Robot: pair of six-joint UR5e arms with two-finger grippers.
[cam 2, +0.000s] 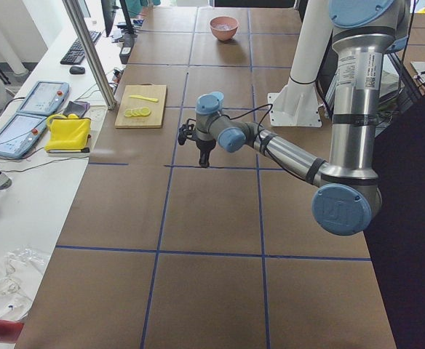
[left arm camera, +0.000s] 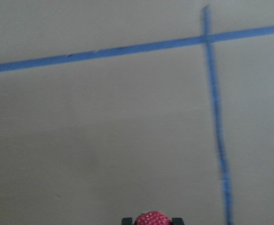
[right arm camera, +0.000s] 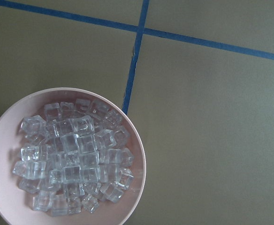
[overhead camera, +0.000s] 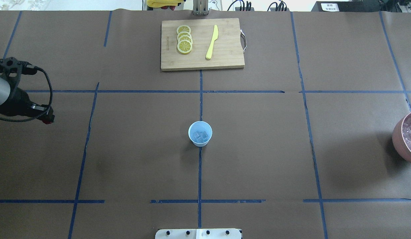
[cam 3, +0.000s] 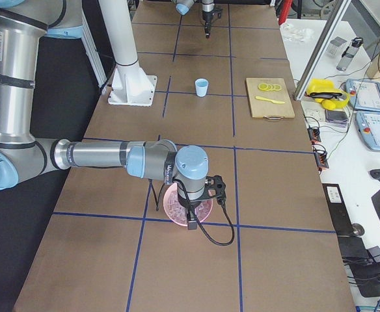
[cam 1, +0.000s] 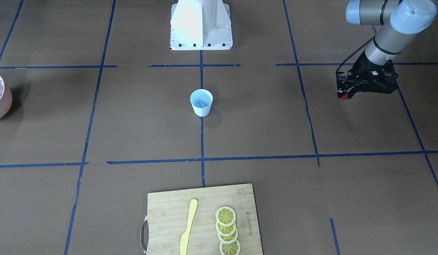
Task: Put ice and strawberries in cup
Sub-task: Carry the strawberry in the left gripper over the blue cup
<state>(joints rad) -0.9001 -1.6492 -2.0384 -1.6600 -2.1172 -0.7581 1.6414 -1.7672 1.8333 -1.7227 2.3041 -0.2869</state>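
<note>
- Okay, my left gripper (overhead camera: 47,119) is closed around the strawberry (cam 1: 343,96). The wrist view shows the red berry pinched between the two finger ends, lifted clear of the table.
- My right gripper (cam 3: 191,225) hangs over the pink bowl (right arm camera: 143,164) of spare ice (right arm camera: 73,157), far out on my right side. No view shows its fingers properly, so I cannot tell whether it is parted or holding a cube.
- The cup (overhead camera: 200,133) stands upright mid-table on the centre tape line (overhead camera: 200,99), straight out from my base. It has ice cubes (overhead camera: 200,135) in the bottom and no berry yet.
- Here is what matters: the cup lies well apart from my left jaws, off to my right. It sits about level with them across the table, perhaps slightly nearer my base.
- My left arm looks the nearer of the two and it carries the berry, so I reckon this move is a sideways carry until the berry is above the open mouth.
- That mouth is small, so the berry needs centring before I let go.
</note>
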